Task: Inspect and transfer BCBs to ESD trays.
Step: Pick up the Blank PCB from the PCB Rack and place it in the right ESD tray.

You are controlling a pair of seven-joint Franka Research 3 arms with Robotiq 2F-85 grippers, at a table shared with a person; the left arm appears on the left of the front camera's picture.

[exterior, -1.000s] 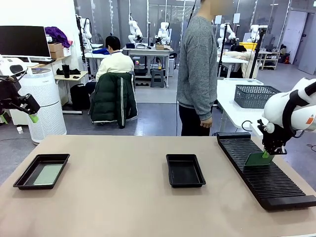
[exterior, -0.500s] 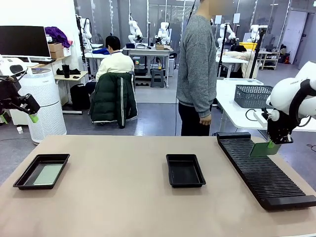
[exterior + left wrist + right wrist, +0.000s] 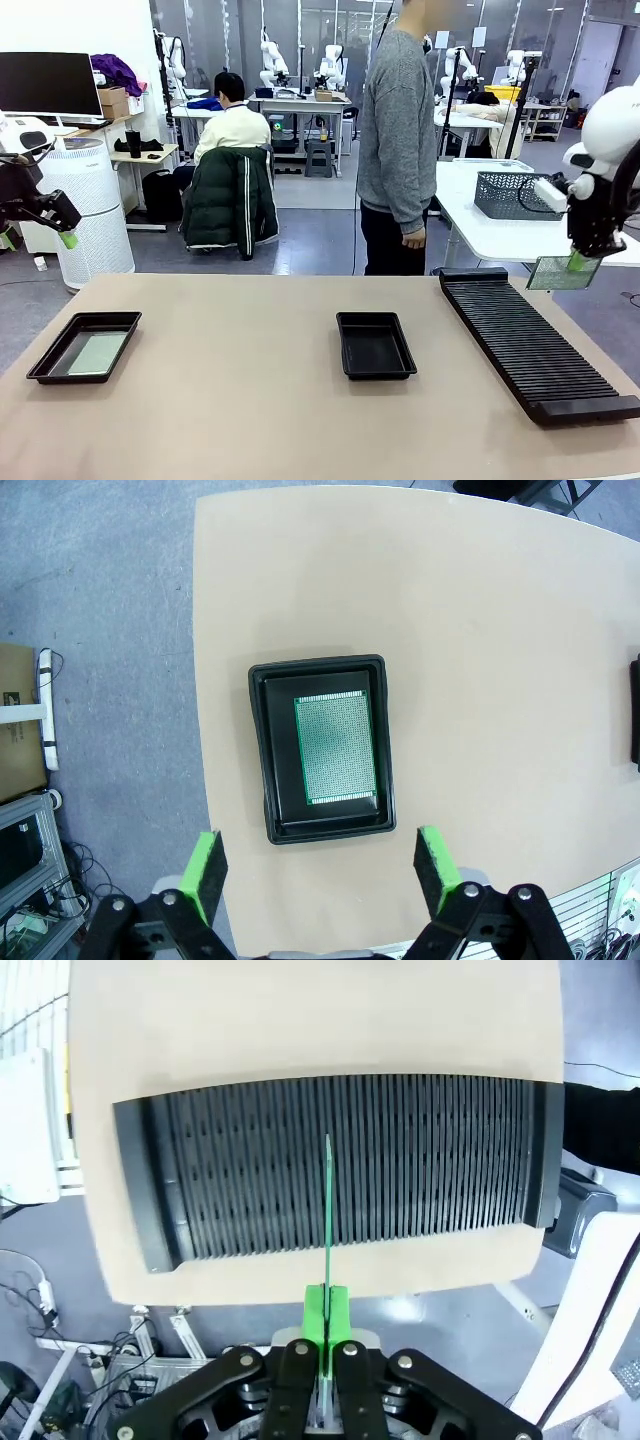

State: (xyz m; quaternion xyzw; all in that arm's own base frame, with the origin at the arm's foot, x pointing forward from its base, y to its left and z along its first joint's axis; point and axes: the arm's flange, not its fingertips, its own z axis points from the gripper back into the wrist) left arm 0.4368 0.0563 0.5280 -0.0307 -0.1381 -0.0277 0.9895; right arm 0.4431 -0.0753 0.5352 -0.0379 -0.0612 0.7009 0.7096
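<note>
The right pincer (image 3: 579, 262) is clamped on the upper edge of a green board (image 3: 558, 273). The board hangs just below it and juts out to its left, broad face toward the robot and long side roughly level. In the right wrist view the board shows edge-on as a thin line running straight out from between the shut pads (image 3: 326, 1305), with the ribbed rack (image 3: 340, 1165) beneath it and apart from it. The next step is probably carrying this board further up and to the right, away from the empty tray (image 3: 376, 345). That tray lies well to the left of the right pincer and lower, on the table (image 3: 230, 420), with its long side running away from the robot. To lie in it, the board would need to be laid flat and its long side turned to match. The right arm is the nearer of the two to that tray, besides being the one loaded. The left pincer (image 3: 318, 845) stands with its jaws wide apart and empty, high above the other tray (image 3: 262, 760), where a second board (image 3: 335, 748) lies flat, long side along the tray's.
</note>
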